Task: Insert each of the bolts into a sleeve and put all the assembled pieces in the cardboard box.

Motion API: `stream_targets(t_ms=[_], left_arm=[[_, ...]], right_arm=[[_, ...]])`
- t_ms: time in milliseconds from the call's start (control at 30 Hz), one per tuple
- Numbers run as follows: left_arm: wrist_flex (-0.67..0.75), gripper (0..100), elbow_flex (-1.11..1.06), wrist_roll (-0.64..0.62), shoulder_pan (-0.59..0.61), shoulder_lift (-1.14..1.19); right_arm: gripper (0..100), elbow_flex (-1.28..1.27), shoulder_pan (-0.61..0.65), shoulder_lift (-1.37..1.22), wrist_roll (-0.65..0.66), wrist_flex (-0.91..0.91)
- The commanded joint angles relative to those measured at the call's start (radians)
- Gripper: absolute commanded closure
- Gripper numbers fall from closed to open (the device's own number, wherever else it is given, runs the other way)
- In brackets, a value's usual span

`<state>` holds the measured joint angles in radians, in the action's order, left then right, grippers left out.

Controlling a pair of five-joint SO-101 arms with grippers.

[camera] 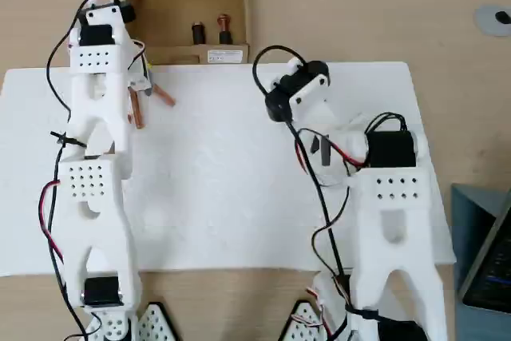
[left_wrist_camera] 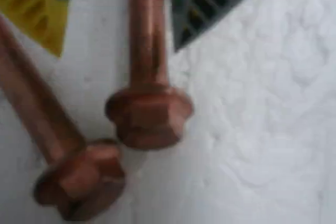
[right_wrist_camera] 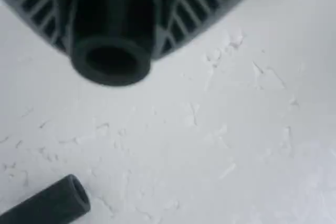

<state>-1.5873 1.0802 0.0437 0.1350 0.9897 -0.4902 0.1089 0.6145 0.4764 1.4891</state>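
Observation:
Two copper bolts lie on the white mat near its far left corner. In the left wrist view, one bolt has its shaft between my left gripper fingers, which stand open around it. The other bolt lies slanted beside it. From above, these bolts lie just under the left gripper. My right gripper is shut on a black sleeve held above the mat. A second sleeve lies on the mat. Two assembled pieces stand in the cardboard box.
The box sits at the mat's far edge, just beyond the left gripper. A laptop is at the right edge of the table. A grey disc lies at the far right. Open mat stretches between the two arms.

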Motion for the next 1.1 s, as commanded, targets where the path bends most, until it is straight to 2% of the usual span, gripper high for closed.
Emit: stream_targets(t_ms=[0, 67, 300, 633, 833, 1067], left_arm=[[-0.002, 85, 0.066, 0.005, -0.003, 0.013], [0.0, 86, 0.066, 0.003, 0.003, 0.027], [0.048, 98, 0.066, 0.003, 0.035, 0.073], [0.011, 100, 0.077, 0.0, 0.051, 0.067], [-0.169, 100, 0.347, 0.0, 0.012, 0.067], [-0.169, 100, 0.477, -0.002, -0.029, -0.004]], right_arm=[[98.8, -0.002, -0.013, 0.036, 0.008, -0.018], [98.8, -0.002, -0.013, 0.036, 0.008, -0.017], [98.8, -0.002, -0.015, 0.036, 0.008, -0.014], [98.8, 0.001, -0.015, 0.038, 0.003, -0.011], [98.8, 0.073, -0.015, 0.101, 0.002, 0.109], [98.8, 0.085, -0.015, 0.278, -0.002, 0.175]])
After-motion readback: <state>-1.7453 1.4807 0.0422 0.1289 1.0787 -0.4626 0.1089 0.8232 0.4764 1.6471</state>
